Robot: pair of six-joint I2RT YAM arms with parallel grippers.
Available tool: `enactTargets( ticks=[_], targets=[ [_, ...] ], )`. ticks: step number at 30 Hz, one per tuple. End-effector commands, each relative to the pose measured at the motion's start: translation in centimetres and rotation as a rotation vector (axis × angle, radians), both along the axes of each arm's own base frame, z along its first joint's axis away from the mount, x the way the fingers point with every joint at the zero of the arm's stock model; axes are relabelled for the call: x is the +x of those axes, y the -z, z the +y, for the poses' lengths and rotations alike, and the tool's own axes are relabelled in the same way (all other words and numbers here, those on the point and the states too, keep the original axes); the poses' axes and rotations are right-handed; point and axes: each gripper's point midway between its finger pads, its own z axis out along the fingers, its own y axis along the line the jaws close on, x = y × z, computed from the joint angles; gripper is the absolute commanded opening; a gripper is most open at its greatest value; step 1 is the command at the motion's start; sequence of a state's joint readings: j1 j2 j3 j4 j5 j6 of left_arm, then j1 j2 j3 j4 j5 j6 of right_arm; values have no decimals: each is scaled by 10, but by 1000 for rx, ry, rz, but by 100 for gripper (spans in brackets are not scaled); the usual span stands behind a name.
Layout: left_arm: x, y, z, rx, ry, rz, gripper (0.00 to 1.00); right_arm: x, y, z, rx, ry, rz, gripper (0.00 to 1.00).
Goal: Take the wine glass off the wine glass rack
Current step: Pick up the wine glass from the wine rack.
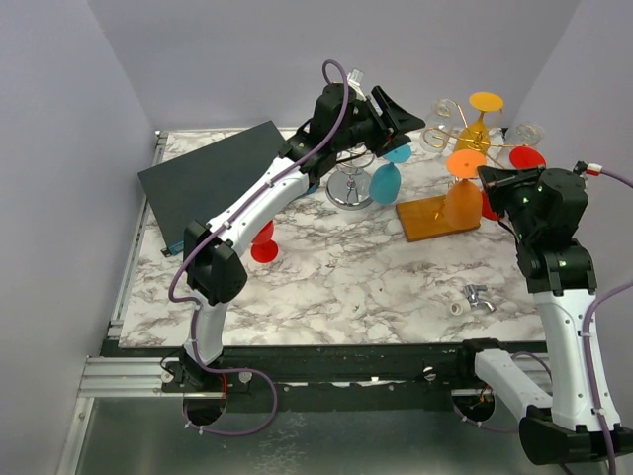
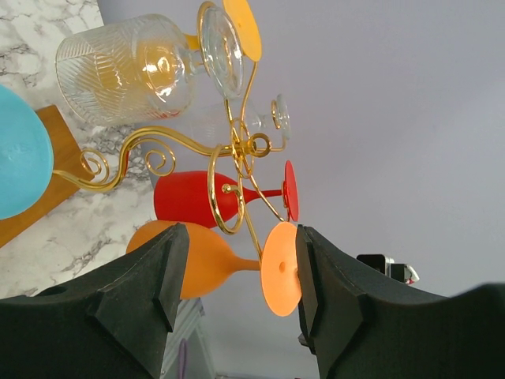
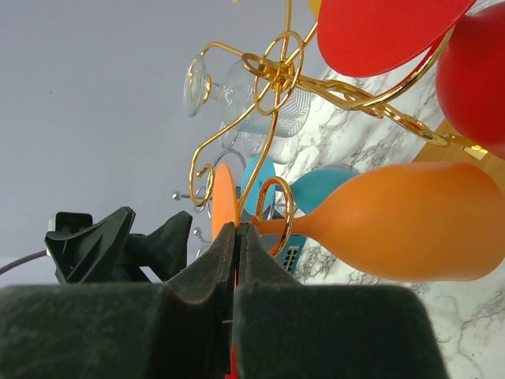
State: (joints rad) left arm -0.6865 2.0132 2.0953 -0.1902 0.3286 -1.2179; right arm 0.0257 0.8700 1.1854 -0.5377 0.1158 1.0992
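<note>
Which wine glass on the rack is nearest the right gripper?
The orange wine glass: its foot is pinched by the right gripper; the red wine glass hangs farther.

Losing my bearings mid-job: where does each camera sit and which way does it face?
Top external: above, behind the bases, looking down at the marble table; both arms, left gripper and right gripper, show.
Left wrist: on the left arm, facing the gold rack side-on; its open fingers frame the orange wine glass.
Right wrist: facing the rack from the opposite side; its shut fingers pinch that glass's foot.
Shared: both wrist views show rack and orange wine glass, the other gripper behind.
</note>
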Motion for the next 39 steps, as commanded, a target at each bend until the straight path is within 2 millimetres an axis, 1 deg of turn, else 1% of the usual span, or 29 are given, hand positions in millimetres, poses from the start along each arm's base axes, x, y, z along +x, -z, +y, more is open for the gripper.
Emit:
enactTargets(
  ticks=[1,6,13,21,32,35,39],
  targets=[
    [-10,-30,14,-25,-6,-54,63,9,-13,-10,30,65,-71,1],
    [-11,-31,15,-26,-8,-54,63,13,-13,-11,46,76,-82,1],
    [-12,-32,16,-26,-7,-57,63,10,-19,-25,23,146,-93,1],
    [-13,-29,17,-21,-10,-52,63,-2,-22,-39,17,225,-96,1],
    [-16,-31,19,-20,-11,-55,63,-11,-17,-41,54,246,-87,1],
    [-17,-29,20,-17,-10,-53,63,-16,-17,-42,51,254,-79,1],
    [-20,-31,21,-18,-7,-56,63,-28,-18,-43,38,254,-77,1]
  ],
)
